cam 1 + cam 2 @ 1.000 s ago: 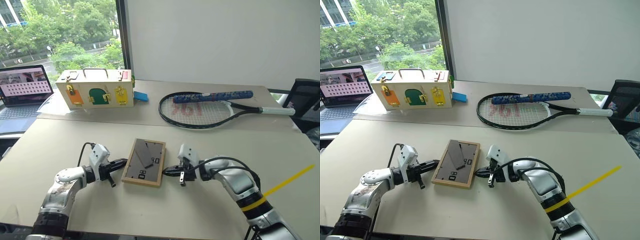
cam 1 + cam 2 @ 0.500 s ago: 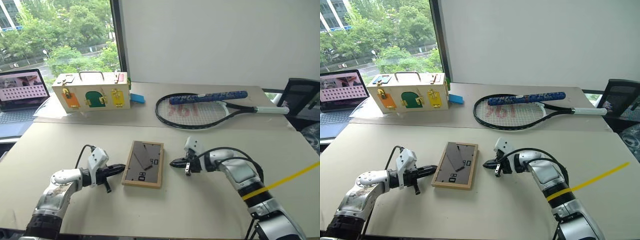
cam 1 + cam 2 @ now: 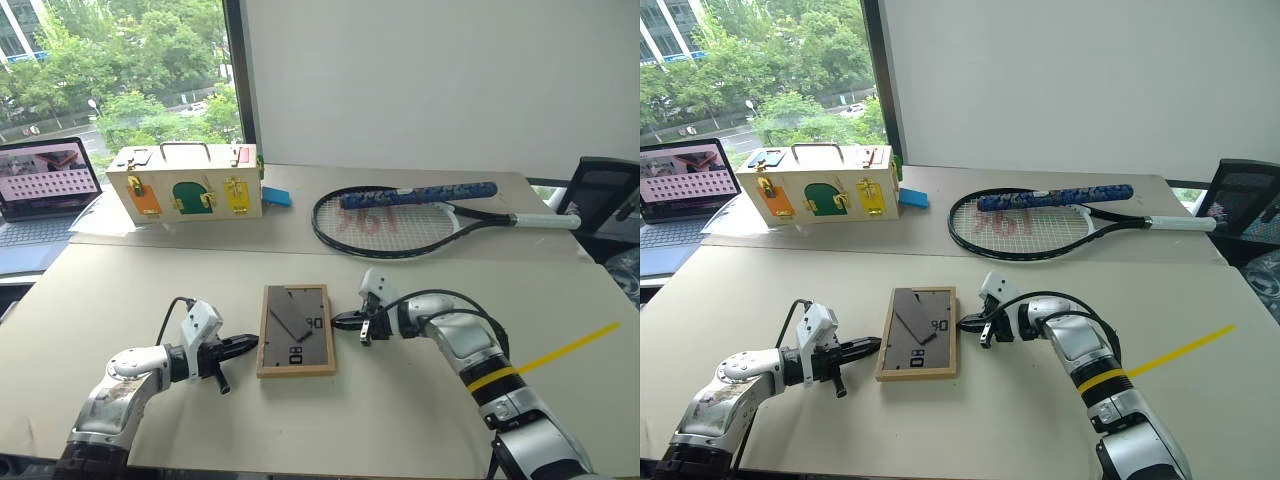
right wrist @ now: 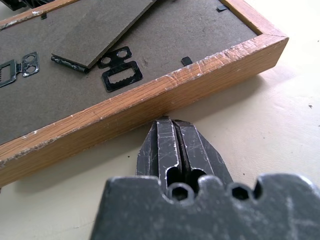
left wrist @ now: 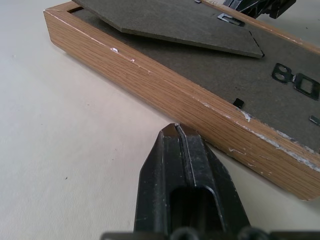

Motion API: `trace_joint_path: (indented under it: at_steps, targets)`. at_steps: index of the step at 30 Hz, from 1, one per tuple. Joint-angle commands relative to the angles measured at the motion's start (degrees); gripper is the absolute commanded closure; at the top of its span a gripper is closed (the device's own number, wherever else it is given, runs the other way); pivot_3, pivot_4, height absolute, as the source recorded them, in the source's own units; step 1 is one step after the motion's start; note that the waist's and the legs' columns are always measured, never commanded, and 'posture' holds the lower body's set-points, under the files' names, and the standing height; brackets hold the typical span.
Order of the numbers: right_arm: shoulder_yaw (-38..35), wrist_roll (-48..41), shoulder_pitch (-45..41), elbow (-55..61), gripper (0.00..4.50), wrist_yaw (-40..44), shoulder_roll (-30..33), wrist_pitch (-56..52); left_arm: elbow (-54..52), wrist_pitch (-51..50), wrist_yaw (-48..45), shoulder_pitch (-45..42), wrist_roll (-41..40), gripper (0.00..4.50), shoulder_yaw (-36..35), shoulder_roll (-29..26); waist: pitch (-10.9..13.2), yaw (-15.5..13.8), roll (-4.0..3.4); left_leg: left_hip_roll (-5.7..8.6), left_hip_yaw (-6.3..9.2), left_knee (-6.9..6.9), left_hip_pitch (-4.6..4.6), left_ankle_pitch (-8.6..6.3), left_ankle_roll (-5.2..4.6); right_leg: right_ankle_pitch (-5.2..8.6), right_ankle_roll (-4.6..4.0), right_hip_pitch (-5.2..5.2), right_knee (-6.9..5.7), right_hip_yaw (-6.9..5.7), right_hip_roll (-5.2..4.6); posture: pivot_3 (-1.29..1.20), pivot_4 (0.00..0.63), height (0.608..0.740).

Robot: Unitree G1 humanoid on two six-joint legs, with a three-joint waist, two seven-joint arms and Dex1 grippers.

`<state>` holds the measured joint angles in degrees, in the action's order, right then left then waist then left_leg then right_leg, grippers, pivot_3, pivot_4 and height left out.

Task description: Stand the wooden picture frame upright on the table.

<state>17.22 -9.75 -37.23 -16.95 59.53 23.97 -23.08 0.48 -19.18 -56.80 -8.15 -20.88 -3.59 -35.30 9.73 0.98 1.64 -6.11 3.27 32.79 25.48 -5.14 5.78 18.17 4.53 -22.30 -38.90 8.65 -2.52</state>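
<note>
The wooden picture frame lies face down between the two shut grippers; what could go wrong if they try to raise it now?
1. The wooden picture frame lies flat on the table; both grippers, left and right, are shut at its side edges, so it may slide instead of tipping up.
2. The stand leg looks nearly folded, so the frame may fall back once upright.

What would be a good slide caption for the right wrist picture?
Right hand, shut, presses its tip against the side of the wooden picture frame lying face-down on the table.
</note>
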Motion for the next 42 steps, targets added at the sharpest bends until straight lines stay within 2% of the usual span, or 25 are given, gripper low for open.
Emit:
trace_joint_path:
  at_steps: [1, 4, 6, 8, 9, 10, 11, 14, 18, 22, 25, 28, 33, 42]
  targets:
    - [-1.6, -0.2, 1.6, 3.5, 4.45, 1.1, 2.8, -1.7, 3.6, 0.8, 2.4, 0.0, 0.8, 4.50, -3.8, -2.0, 0.0, 0.0, 0.00, 0.00, 0.00, 0.00, 0.00, 0.00, 0.00, 0.00, 0.00, 0.00, 0.00, 0.00, 0.00, 0.00, 0.150, 0.710]
    - [-4.6, -2.8, 3.9, 8.5, 4.45, 2.5, 7.1, -4.4, 3.8, -3.8, 8.4, -2.3, -3.3, 4.50, -11.3, -1.7, 0.0, 0.0, 0.01, -0.01, 0.01, -0.01, 0.01, 0.00, 0.00, 0.03, 0.00, -0.02, 0.00, -0.01, 0.00, 0.00, 0.150, 0.710]
    - [-7.4, -5.5, 5.3, 12.4, 4.45, 4.1, 10.2, -6.5, -0.9, -13.9, 12.3, -4.0, -12.5, 4.50, -18.2, -1.4, 0.1, 0.0, 0.07, -0.01, 0.01, -0.01, 0.09, 0.00, 0.00, 0.05, 0.03, -0.09, 0.00, 0.00, 0.00, 0.00, 0.150, 0.710]
    - [-8.6, -6.9, 6.1, 14.7, 4.45, 4.9, 12.0, -7.5, -3.7, -20.0, 14.2, -4.7, -17.4, 4.50, -21.7, -1.9, 0.1, 0.0, 0.13, -0.01, 0.03, -0.01, 0.28, -0.01, 0.01, 0.05, 0.05, -0.22, 0.00, -0.01, -0.01, 0.00, 0.150, 0.710]
    - [-9.2, -7.6, 6.5, 15.7, 4.45, 5.5, 12.9, -8.1, -3.7, -26.4, 14.4, -6.0, -24.5, 4.50, -25.0, -2.7, 0.1, 0.1, 0.13, -0.01, 0.05, -0.01, 0.30, -0.01, 0.01, 0.05, 0.05, -0.23, 0.00, -0.03, -0.01, 0.00, 0.150, 0.710]
    - [-10.0, -8.6, 6.8, 16.9, 4.50, 6.1, 13.9, -8.9, -4.2, -31.9, 15.6, -6.7, -27.9, 3.99, -27.1, -4.0, 0.1, 0.1, 0.13, -0.01, 0.04, 0.00, 0.29, -0.01, 0.01, 0.05, 0.05, -0.21, 0.00, -0.02, -0.02, 0.00, 0.150, 0.710]
    - [-10.6, -9.5, 7.0, 18.0, 4.50, 6.8, 14.7, -9.6, -5.0, -36.8, 16.5, -7.3, -31.7, 3.84, -28.5, -5.2, 0.1, 0.2, 0.14, -0.01, 0.06, -0.01, 0.27, -0.01, 0.01, 0.06, 0.05, -0.22, 0.00, -0.04, -0.01, 0.00, 0.150, 0.710]
    - [-11.9, -13.0, 6.9, 21.8, 4.50, 8.7, 16.2, -12.3, -14.7, -52.1, 19.9, -5.0, -37.1, 2.82, -27.2, -13.5, 0.3, 1.2, 0.32, -0.01, 0.09, -0.03, 0.25, -0.03, 0.02, 0.08, 0.07, -0.20, 0.01, -0.05, -0.01, 0.00, 0.150, 0.710]
    - [-10.7, -14.3, 6.4, 23.3, 4.50, 9.3, 16.3, -13.3, -11.1, -61.8, 20.6, -9.0, -49.8, 1.33, -30.2, -13.9, 0.3, 1.5, 0.32, 0.01, 0.11, -0.04, 0.17, -0.08, 0.08, 0.10, 0.06, -0.12, 0.05, -0.08, -0.04, 0.00, 0.150, 0.710]
    - [-8.5, -12.0, 6.5, 21.8, 4.50, 7.9, 14.7, -10.2, -6.6, -69.7, 22.8, -8.7, -53.8, 0.06, -28.0, -13.7, 0.3, 1.7, 0.32, 0.01, 0.11, -0.05, 0.17, -0.09, 0.08, 0.12, 0.02, -0.17, 0.06, -0.09, -0.03, 0.00, 0.150, 0.710]
    - [-6.1, -8.5, 6.4, 19.1, 4.50, 6.7, 13.5, -6.4, -6.3, -73.3, 25.1, -7.0, -54.4, 0.06, -21.7, -14.4, 0.3, 1.9, 0.32, 0.01, 0.11, -0.07, 0.18, -0.10, 0.09, 0.13, 0.00, -0.22, 0.05, -0.08, -0.04, 0.00, 0.150, 0.710]
    - [-4.1, -5.6, 6.3, 16.5, 4.50, 6.2, 12.4, -3.0, -1.1, -73.3, 29.3, -7.7, -54.2, 0.06, -18.7, -12.7, 0.3, 1.7, 0.32, 0.01, 0.11, -0.07, 0.24, -0.11, 0.11, 0.12, -0.03, -0.29, 0.05, -0.08, -0.04, 0.00, 0.150, 0.710]
    - [-2.4, -3.0, 6.0, 12.7, 4.50, 5.6, 10.1, 1.3, -1.3, -73.3, 32.2, -6.4, -57.6, 0.06, -14.5, -11.4, 0.3, 1.5, 0.33, 0.01, 0.11, -0.06, 0.31, -0.11, 0.12, 0.04, -0.16, -0.31, 0.05, -0.08, -0.04, 0.00, 0.150, 0.710]
    - [0.4, -0.1, 2.9, 6.4, 4.50, 4.6, 2.6, 5.3, 0.3, -73.3, 41.7, -8.9, -59.0, 0.06, -12.0, -0.4, 0.2, 0.5, 0.31, 0.04, 0.11, -0.01, 0.22, -0.11, 0.12, -0.04, -0.27, -0.13, 0.07, -0.09, -0.06, 0.00, 0.150, 0.710]
